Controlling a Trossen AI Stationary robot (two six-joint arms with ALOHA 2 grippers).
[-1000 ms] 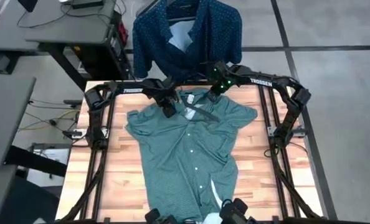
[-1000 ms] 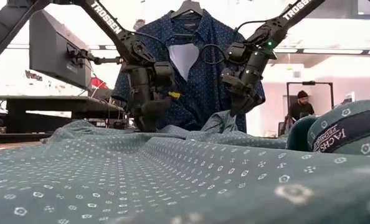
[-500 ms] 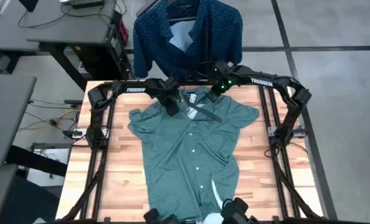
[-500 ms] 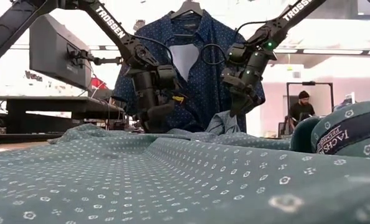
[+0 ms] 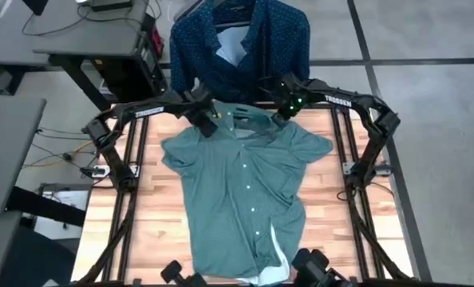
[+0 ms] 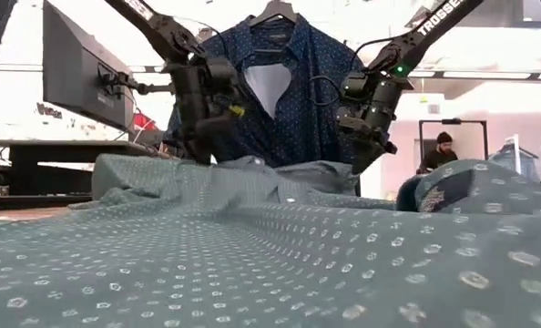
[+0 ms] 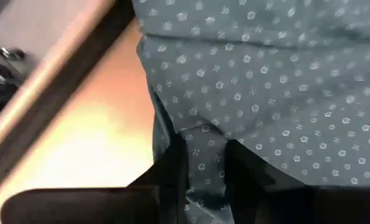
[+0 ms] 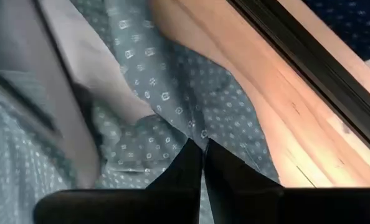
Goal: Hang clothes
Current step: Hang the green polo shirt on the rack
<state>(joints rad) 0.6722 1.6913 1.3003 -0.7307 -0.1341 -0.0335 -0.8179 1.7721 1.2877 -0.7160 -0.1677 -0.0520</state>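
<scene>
Your teal-green shirt [image 5: 245,199], soft weave with tiny pale motifs, lies buttoned across the slatted wooden tabletop [image 5: 149,215]. At its collar end, the left claw [image 5: 207,126] and right claw [image 5: 278,119] each pinch a fold. The navy dotted shirt [image 5: 245,40] hangs beyond.

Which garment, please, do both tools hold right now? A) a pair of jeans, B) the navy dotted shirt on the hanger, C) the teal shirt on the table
C: the left tool and right tool each pinch the teal shirt near its collar, while the navy shirt hangs untouched behind the table.
</scene>
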